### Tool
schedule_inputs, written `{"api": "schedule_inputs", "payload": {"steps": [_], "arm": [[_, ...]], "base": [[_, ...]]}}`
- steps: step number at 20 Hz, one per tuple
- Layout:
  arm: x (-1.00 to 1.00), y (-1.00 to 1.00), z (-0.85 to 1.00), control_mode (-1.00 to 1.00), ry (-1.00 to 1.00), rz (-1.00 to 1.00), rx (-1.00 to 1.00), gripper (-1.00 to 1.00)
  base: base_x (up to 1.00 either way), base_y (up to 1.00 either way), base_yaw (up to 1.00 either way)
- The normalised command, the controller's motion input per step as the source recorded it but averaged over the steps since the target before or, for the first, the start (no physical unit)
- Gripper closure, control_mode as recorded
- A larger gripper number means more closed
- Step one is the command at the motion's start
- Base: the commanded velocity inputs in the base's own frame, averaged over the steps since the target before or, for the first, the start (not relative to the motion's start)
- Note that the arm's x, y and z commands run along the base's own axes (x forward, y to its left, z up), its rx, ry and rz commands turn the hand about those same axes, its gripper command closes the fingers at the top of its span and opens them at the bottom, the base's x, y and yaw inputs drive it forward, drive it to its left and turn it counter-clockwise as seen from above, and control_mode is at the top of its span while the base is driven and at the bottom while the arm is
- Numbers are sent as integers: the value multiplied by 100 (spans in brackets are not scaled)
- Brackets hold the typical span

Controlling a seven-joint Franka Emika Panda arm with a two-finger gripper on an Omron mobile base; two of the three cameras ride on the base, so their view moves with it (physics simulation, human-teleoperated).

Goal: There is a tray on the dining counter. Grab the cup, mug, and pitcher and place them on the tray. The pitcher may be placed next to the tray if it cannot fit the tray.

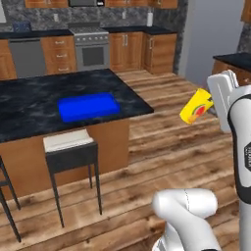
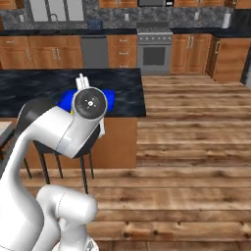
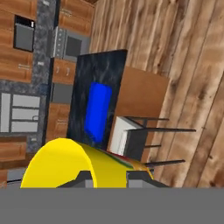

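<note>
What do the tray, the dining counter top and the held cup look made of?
Tray: probably plastic, a uniform saturated blue with a matte look. Dining counter top: polished black stone, likely marble, given its pale veining; its base looks like wood. Cup, in the pincer: smooth yellow plastic or glazed ceramic, with a red-orange mark; which one is unclear.

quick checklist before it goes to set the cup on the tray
1. Cup held: ok. The cup sits between the fingers in the hand view.
2. Cup upright: not ok. In the left base view it is tilted well over on its side, so level it before release.
3. Cup over the tray: not ok. It hangs above the wooden floor, well off to the side of the counter.
4. Landing spot: ok. The tray is bare.
5. Path in: cannot tell. A stool stands at the counter edge just below the tray; height margin over it is unclear.
6. Mug and pitcher positions: cannot tell.
</note>
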Motion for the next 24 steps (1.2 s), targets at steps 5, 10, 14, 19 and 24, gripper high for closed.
{"api": "schedule_inputs", "payload": {"steps": [5, 10, 14, 19, 24], "arm": [[0, 0, 0, 100, 0, 0, 0, 100], [0, 0, 0, 100, 0, 0, 0, 100], [0, 0, 0, 100, 0, 0, 0, 100], [0, 0, 0, 100, 0, 0, 0, 100], [0, 0, 0, 100, 0, 0, 0, 100]], "base": [[52, -39, 49], [44, -4, 27], [71, 0, 18], [70, 0, 4], [71, 1, 0]]}}
